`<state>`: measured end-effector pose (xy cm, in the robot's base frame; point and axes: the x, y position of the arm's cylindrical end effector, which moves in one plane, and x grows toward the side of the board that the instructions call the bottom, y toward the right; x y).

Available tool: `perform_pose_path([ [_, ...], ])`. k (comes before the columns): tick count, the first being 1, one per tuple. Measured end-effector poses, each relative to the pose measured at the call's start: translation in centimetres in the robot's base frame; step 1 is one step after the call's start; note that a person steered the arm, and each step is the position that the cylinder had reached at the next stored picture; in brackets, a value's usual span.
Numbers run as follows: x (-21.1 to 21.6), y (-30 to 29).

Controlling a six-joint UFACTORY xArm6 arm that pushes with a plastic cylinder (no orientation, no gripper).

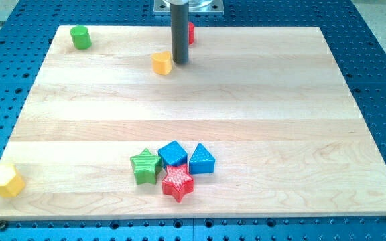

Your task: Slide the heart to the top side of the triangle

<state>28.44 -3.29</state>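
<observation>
Pale wooden board on a blue perforated bench fills the view. At its top edge, my tip (179, 62), a bare rod with no jaws to open or close, rests just beside the yellow heart (161, 63), which lies at nine o'clock from it, seemingly touching. A red block (190, 32), shape unclear, hides behind the rod at twelve. The blue triangle (202, 159) sits far off at six o'clock, clustered with a blue cube (173, 153), green star (145, 165) and red star (177, 182)

Rod upright at view's top; my tip (180, 63) on board.
</observation>
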Motion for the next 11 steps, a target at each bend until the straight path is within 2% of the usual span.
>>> perform_pose_path([
  [1,0.0,-4.5],
  [2,4.7,-4.3],
  [3,11.7,-3.2],
  [4,11.3,-6.8],
  [5,7.3,-9.5],
  [6,3.6,-4.4],
  [7,8.6,0.8],
  [8,16.3,2.7],
  [10,8.3,-1.3],
  [11,10.4,7.1],
])
